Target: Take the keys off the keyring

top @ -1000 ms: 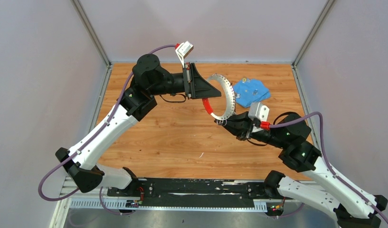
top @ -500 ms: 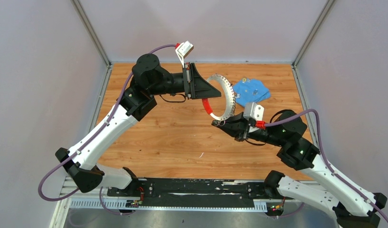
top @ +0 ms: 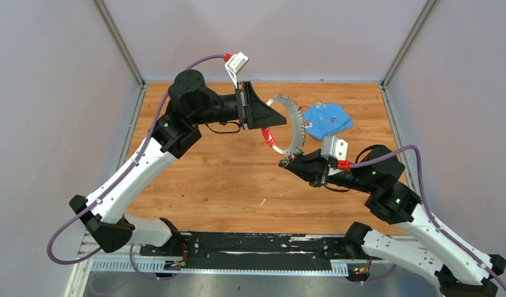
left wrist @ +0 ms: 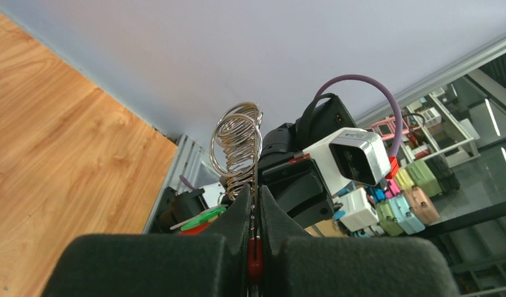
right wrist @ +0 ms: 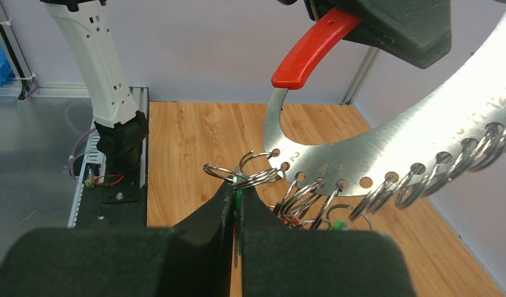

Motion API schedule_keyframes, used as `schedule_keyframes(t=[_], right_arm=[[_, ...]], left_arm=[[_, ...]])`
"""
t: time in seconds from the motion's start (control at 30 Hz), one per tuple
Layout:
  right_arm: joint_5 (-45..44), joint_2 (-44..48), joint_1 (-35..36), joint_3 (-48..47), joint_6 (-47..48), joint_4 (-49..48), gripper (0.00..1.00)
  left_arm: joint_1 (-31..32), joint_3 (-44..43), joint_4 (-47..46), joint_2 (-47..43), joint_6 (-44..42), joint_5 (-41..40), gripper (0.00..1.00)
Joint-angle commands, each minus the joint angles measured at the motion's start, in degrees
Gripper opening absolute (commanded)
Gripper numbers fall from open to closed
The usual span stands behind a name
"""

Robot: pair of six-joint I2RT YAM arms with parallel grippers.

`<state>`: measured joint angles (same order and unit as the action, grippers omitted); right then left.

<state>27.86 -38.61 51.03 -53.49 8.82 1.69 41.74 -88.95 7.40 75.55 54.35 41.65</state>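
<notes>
Above the brown wooden worktop (top: 225,179) the large silvery metal keyring (top: 297,125) is clamped at its red sleeve (top: 269,136) by the closed left tool (left wrist: 253,199), a small green-headed key (right wrist: 238,204) is pinched by the closed right tool (right wrist: 235,193), and a steady pull to work it free is judged due next

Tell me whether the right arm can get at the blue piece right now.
Probably not yet: the right gripper is shut on a green key on the keyring. The blue piece lies uncovered nearby.

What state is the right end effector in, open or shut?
Shut: in the right wrist view the right end effector has its fingers pressed on a green-headed key under the keyring.
</notes>
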Motion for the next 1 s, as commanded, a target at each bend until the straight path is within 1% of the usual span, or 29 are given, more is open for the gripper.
schedule_keyframes(t=[0.0, 0.4, 0.5, 0.83, 0.97], right_arm=[[1.20, 0.99, 0.75, -0.23, -0.62, 1.39, 0.01], [2.99, 0.87, 0.74, -0.12, -2.25, 2.80, 0.01], [2.86, 0.77, 0.74, -0.12, -2.55, 3.09, 0.01], [0.60, 0.34, 0.74, -0.86, -3.44, 4.91, 0.01], [-1.94, -0.32, 0.74, -1.70, -3.56, 6.48, 0.01]], left_arm=[[-0.08, -1.18, -0.07, -1.70, -3.47, -0.60, 0.00], [-0.16, 0.99, 0.34, -3.74, -10.90, -3.95, 0.00], [-0.16, 0.65, 2.24, -3.86, -13.51, -4.32, 0.00], [-0.16, 0.96, 6.74, -5.44, -23.07, -5.29, 0.00], [-0.16, 0.92, 8.34, -6.05, -25.91, -5.61, 0.00]])
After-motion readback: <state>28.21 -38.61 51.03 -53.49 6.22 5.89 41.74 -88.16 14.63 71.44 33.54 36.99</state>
